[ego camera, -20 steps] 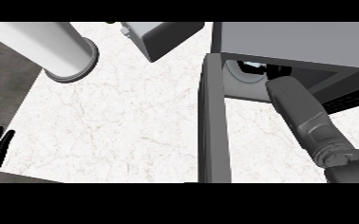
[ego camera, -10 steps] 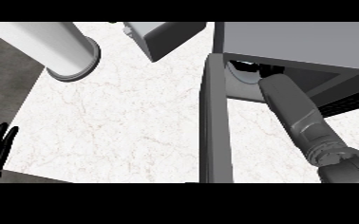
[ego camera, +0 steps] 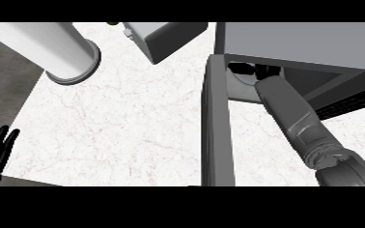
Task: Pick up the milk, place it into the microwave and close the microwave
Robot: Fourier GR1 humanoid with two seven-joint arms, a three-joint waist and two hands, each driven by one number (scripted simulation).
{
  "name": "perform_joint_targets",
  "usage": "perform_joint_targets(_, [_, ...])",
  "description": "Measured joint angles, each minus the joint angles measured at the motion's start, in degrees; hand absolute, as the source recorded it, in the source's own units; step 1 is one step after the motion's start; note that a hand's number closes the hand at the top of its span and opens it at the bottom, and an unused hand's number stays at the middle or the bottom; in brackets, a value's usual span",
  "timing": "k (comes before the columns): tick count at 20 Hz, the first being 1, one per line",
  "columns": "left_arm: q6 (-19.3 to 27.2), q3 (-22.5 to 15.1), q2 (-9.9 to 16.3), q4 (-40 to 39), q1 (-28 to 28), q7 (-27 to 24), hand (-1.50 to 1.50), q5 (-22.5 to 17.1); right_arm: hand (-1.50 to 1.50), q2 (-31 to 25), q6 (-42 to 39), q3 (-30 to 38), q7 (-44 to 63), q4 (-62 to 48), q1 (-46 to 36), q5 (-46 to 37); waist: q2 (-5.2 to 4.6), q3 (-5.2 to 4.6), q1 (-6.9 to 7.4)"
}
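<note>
The right robot hand reaches inside the open microwave; its grip cannot be told. The left robot hand rests spread at the bench edge.

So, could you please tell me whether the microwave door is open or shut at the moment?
Open. The microwave door swings out over the counter, and the right hand reaches into the cavity of the microwave.

A kitchen is showing here: a white marble counter is carrying a grey microwave whose door is standing open.
</note>
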State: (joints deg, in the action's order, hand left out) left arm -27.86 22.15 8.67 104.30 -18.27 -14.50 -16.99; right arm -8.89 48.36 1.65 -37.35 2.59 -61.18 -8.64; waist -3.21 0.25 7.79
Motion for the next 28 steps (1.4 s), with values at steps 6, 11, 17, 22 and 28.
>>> perform_joint_targets(6, [-0.1,0.3,-0.5,-0.4,-0.5,-0.8,-1.5,0.2,-1.5,0.3,-1.4,0.4,-1.0,0.8,0.8,0.2,0.36,0.0,-0.82])
perform_joint_targets(11, [0.0,0.6,-1.0,-0.1,-1.3,-2.0,-1.5,1.1,-1.5,-0.2,-3.5,1.7,-3.1,1.9,2.6,1.4,0.77,-0.01,-1.77])
perform_joint_targets(17, [0.4,0.1,-2.1,1.3,-2.2,-1.5,-1.5,1.3,-1.5,-0.3,-7.9,3.3,-6.2,3.2,4.7,2.7,1.23,-0.02,-2.87])
perform_joint_targets(22, [0.1,-0.9,-3.9,3.6,-5.1,-2.2,-1.5,2.7,-1.5,0.8,-14.5,5.2,-10.4,4.8,7.9,4.7,1.81,-0.05,-3.99])
perform_joint_targets(28, [-1.1,-1.7,-4.9,4.8,-7.5,-3.5,-1.5,4.6,-1.5,2.6,-19.8,7.1,-12.9,6.1,10.5,6.7,2.33,-0.11,-5.21])
